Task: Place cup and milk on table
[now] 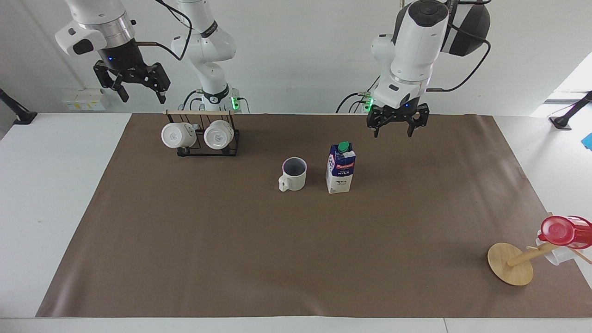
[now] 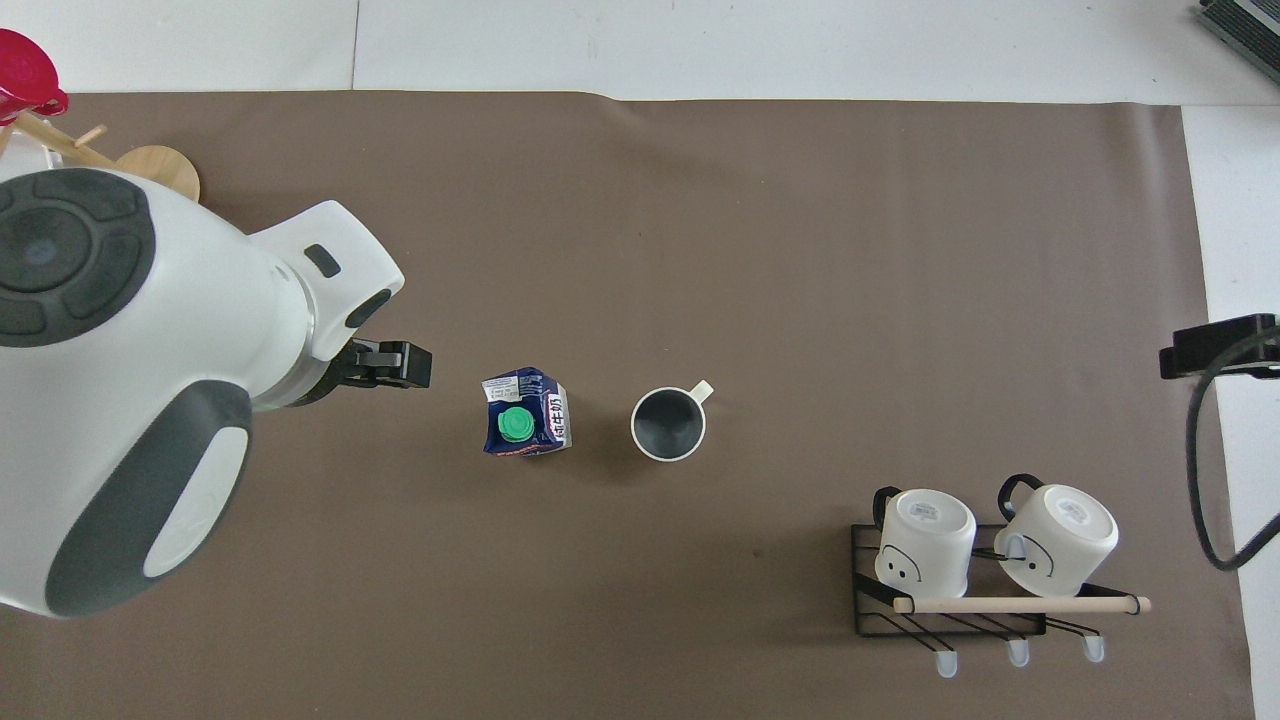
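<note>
The cream cup (image 1: 293, 174) (image 2: 668, 424) stands upright on the brown paper of the table (image 1: 231, 249), its dark inside facing up. Beside it, toward the left arm's end, the milk (image 1: 341, 168) (image 2: 526, 416) stands upright, a white and dark-blue carton with a green cap. My left gripper (image 1: 397, 123) hangs open and empty in the air, over the paper well in from the robots' edge and clear of the carton. My right gripper (image 1: 138, 90) is raised high over the table's edge by the mug rack, open and empty.
A black wire rack (image 1: 207, 143) (image 2: 950, 600) with two white mugs sits near the right arm's base. An upright wooden stand (image 1: 511, 263) with a red cup (image 1: 564, 231) stands at the left arm's end, away from the robots.
</note>
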